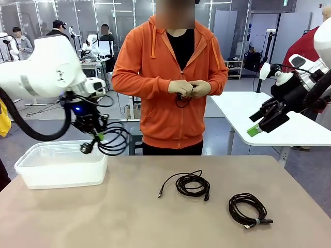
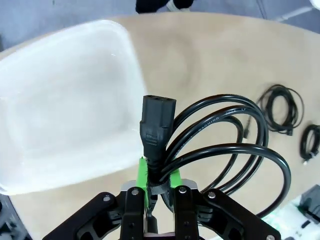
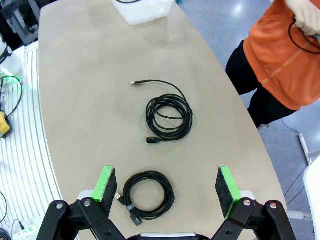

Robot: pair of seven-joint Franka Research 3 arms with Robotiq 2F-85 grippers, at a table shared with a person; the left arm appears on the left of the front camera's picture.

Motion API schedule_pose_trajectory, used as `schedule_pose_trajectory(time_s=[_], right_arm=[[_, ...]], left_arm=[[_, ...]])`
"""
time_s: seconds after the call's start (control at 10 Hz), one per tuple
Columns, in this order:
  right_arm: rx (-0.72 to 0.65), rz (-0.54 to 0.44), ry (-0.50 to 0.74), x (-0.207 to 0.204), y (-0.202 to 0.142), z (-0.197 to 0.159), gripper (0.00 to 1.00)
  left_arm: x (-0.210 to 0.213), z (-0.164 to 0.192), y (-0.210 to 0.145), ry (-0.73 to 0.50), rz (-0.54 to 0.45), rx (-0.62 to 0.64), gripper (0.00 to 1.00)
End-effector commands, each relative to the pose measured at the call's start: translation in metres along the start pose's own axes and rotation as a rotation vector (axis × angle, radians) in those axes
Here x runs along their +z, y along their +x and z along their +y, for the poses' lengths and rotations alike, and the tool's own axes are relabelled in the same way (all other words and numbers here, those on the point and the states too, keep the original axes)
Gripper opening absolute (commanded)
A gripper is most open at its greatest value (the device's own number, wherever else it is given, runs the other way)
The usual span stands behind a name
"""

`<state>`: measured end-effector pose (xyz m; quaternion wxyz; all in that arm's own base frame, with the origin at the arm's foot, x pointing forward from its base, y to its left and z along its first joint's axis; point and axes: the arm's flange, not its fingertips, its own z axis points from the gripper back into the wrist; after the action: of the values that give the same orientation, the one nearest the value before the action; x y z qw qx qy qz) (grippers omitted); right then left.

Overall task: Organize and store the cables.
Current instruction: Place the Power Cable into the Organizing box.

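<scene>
Cable coil (image 2: 158,127) is clamped in the left gripper (image 2: 159,175), over the edge of the clear bin (image 2: 60,100). The right gripper (image 3: 167,182) gapes empty above another coil (image 3: 148,195).

Clear plastic bin (image 1: 62,176) on beige table (image 1: 129,217)

Glossy cord (image 2: 158,125), seemingly frosted-plastic bin (image 2: 60,100)

Front camera faces person (image 1: 170,77) across table (image 1: 129,217), 2 wrist cameras look down onto it
</scene>
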<state>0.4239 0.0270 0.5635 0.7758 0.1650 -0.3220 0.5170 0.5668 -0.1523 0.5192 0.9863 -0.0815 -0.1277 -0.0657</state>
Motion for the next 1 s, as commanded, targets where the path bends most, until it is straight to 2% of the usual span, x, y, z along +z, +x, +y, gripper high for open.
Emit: schedule_pose_trajectory(time_s=[0.0, 0.3, 0.5, 0.7, 0.9], right_arm=[[0.000, 0.000, 0.001, -0.001, -0.001, 0.001, 1.00], [0.000, 0.000, 0.001, -0.001, -0.001, 0.001, 1.00], [0.000, 0.000, 0.001, -0.001, -0.001, 0.001, 1.00], [0.000, 0.000, 0.001, -0.001, -0.001, 0.001, 1.00], [0.000, 0.000, 0.001, -0.001, -0.001, 0.001, 1.00]], left_arm=[[0.004, 0.040, 0.000, -0.082, 0.004, -0.106, 0.19], [0.001, 0.108, -0.002, -0.046, -0.026, -0.131, 0.19], [-0.011, 0.145, -0.006, -0.021, -0.015, -0.052, 0.19], [-0.026, 0.165, -0.003, 0.031, -0.030, -0.001, 0.19], [-0.047, 0.177, 0.002, 0.053, -0.004, 0.084, 0.19]])
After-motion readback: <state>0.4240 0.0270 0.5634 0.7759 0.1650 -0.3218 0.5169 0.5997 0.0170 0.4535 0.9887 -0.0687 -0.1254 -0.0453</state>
